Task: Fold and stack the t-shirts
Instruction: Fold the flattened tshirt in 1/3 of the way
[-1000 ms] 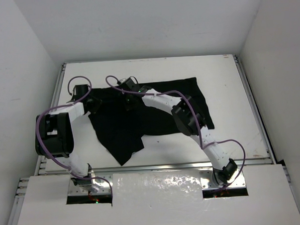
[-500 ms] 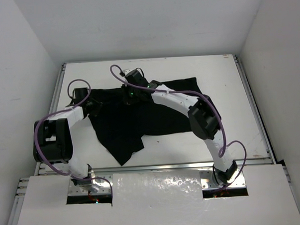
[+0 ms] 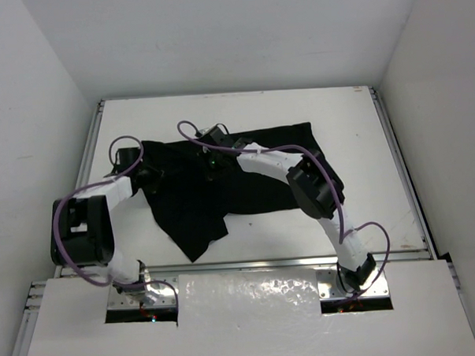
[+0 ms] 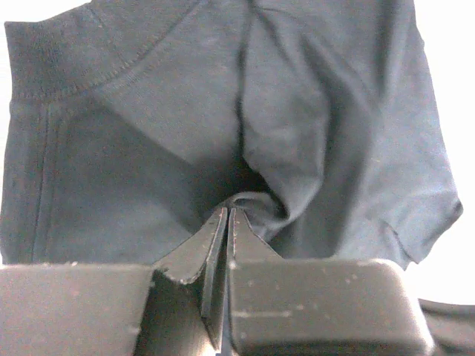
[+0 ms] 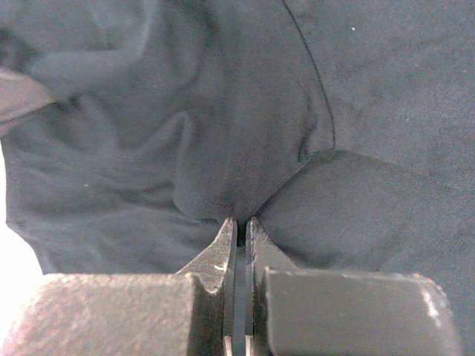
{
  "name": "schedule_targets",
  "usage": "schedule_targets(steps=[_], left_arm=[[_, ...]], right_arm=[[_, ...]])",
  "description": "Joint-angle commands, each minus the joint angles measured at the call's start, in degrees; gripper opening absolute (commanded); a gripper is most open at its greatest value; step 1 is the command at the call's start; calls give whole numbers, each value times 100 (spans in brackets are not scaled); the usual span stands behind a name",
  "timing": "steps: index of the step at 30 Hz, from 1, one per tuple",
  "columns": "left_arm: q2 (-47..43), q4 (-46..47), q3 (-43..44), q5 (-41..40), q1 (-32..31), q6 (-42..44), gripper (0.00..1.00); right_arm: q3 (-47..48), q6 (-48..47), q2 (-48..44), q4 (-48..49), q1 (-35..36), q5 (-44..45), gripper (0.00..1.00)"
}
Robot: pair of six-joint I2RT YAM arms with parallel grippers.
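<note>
Left pincer (image 4: 228,215) pinching black t-shirt (image 4: 148,133) | right pincer (image 5: 239,222) pinching t-shirt

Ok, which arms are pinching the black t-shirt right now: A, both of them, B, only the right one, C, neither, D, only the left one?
A: in the wrist views, the left fingers and the right fingers are closed, with t-shirt cloth bunched at their tips.

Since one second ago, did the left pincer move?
Yes. The left pincer, shut on the black t-shirt, slid a little toward the near edge of the table, away from its far edge.
</note>
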Motion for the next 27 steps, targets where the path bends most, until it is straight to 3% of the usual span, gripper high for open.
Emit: schedule_targets(steps=[1, 6, 13, 15, 16, 18, 19, 21, 23, 24, 25, 27], left_arm=[[-698, 65, 21, -150, -40, -86, 0], [-1260, -120, -110, -502, -84, -130, 0], [-1376, -6, -550, -230, -216, -7, 2], [-1481, -14, -620, -194, -216, 107, 17], [-1551, -32, -638, -247, -216, 142, 33], [-1797, -198, -629, -361, -216, 151, 61], [-1876, -260, -612, -448, -216, 125, 82], [-2052, -305, -437, -773, -216, 64, 88], [-1870, -357, -182, -1298, -164, 55, 88], [-1729, -331, 106, -1389, -111, 20, 86], [-1545, -296, 275, -1442, 20, 2, 78], [-755, -312, 1047, -1626, 91, 221, 75]], right_arm=[[165, 24, 93, 55, 16, 91, 0], [271, 41, 243, -95, 7, 232, 0], [34, 94, 33, -95, -1, 294, 4], [-45, 76, -55, -69, 7, 268, 12], [-133, 76, -169, -77, 7, 268, 32], [-265, 50, -336, -8, -2, 285, 49], [-396, 41, -442, -7, -10, 294, 57], [-493, 15, -749, -16, -19, 294, 61], [-678, 15, -1099, -24, -37, 294, 66], [-748, 23, -1241, -33, -54, 390, 67], [-914, 6, -1373, -7, -54, 382, 68], [-1056, -73, -1716, 19, -63, 338, 70]])
